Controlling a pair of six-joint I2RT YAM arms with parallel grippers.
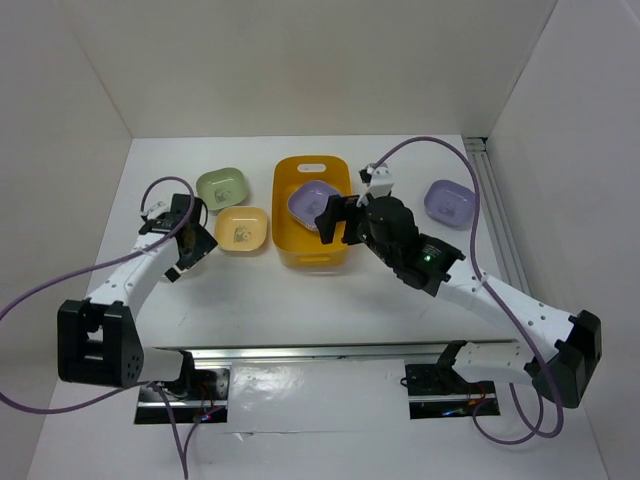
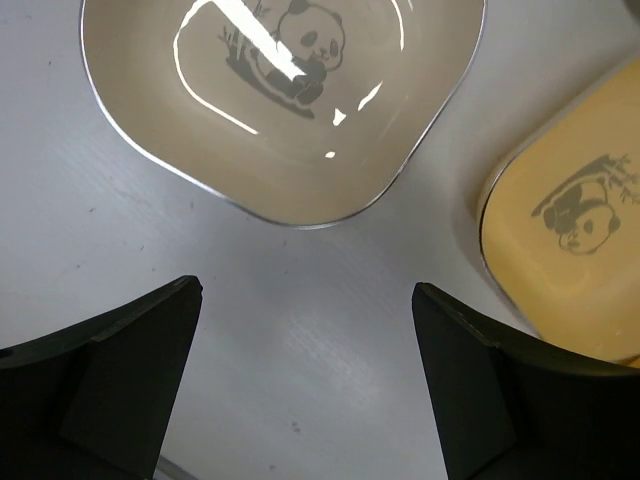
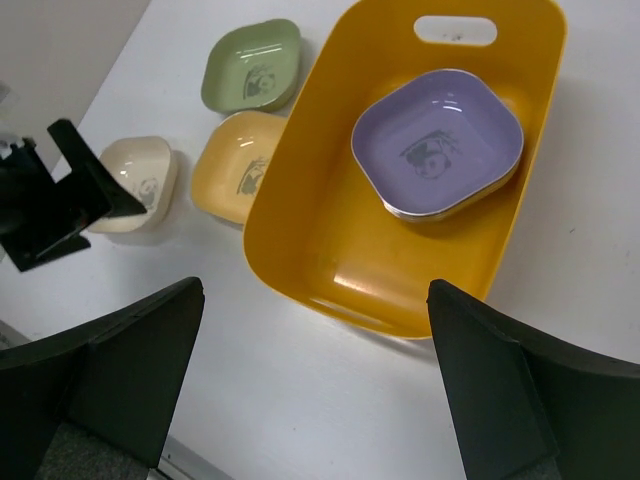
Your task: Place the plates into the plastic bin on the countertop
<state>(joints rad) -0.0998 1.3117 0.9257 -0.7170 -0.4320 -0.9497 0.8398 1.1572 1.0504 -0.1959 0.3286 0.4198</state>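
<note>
Right claw [image 3: 315, 385]: jaws spread wide and holding nothing, poised above the near end of the bin [image 3: 330, 240]. One lavender plate [image 3: 438, 143] lies flat in the bin's far half, close to the slot handle. Left claw [image 2: 305, 380]: jaws likewise apart and empty, above bare counter [image 2: 300, 300], with the cream plate [image 2: 280, 110] just ahead of its tips. On the counter left of the bin sit the yellow plate [image 3: 235, 165] and, behind it, the green plate [image 3: 252, 65]. A second lavender plate [image 1: 450, 203] rests well to the bin's right.
</note>
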